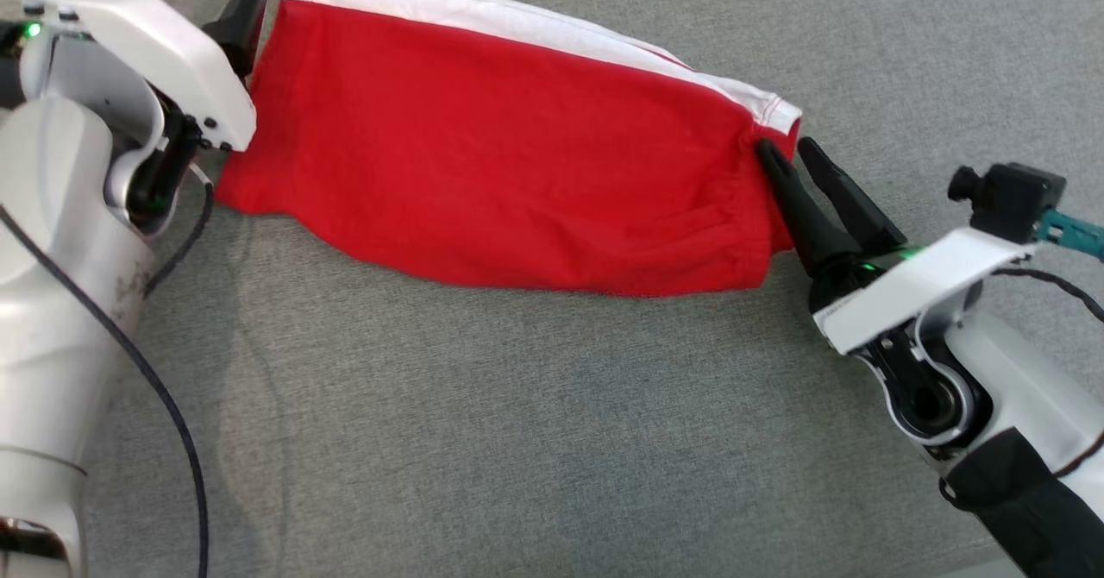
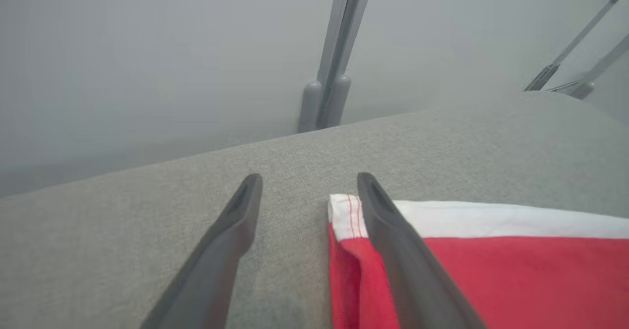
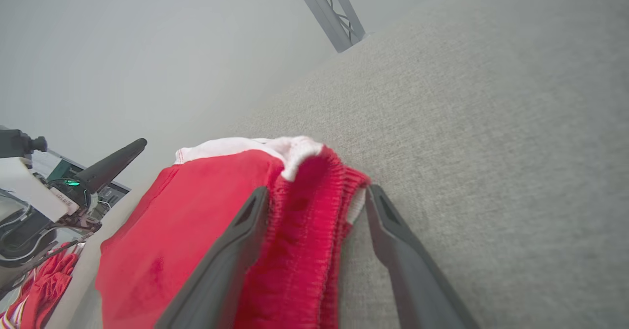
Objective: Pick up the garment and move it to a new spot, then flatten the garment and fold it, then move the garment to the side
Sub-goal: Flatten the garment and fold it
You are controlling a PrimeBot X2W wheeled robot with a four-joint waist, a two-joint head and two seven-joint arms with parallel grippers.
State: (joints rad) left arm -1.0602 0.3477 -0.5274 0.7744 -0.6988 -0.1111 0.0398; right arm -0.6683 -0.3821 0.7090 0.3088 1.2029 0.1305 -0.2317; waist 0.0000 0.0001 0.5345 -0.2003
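Garment (image 1: 500, 155) stretched between the two claws, flat on grey fabric surface (image 1: 517, 405). Red on top, white band (image 1: 517, 17) along the long edge farthest from both wrists.

Left claw (image 2: 309, 179): fingers well apart, gripping nothing.
- One finger (image 2: 393, 250) lying across the garment's stitched corner; other finger (image 2: 221, 250) over bare surface just beside the cloth.
- White hem corner poking into the gap, close under the tip of the overlying finger.
- Contact between that finger and cloth: cannot tell.
- Beyond the fingertips: end of the surface, then grey metal post (image 2: 334, 73), blurred.

Right claw (image 1: 785, 148): fingers likewise apart, not clamped on anything.
- Gathered elastic waistband (image 3: 304, 231) sitting in the gap, bunched against one finger, a sliver of open space before the other.
- In the head view, tips right at the garment's end, one tip against the puckered red edge.
- White lining curled over just ahead of the tips.

Off to one side of the right claw's fingers, past the garment's far end: dark finger and white housing of the left claw. Nearer the wrist than that, heap of red cloth (image 3: 39, 280), detail too blurred to read.
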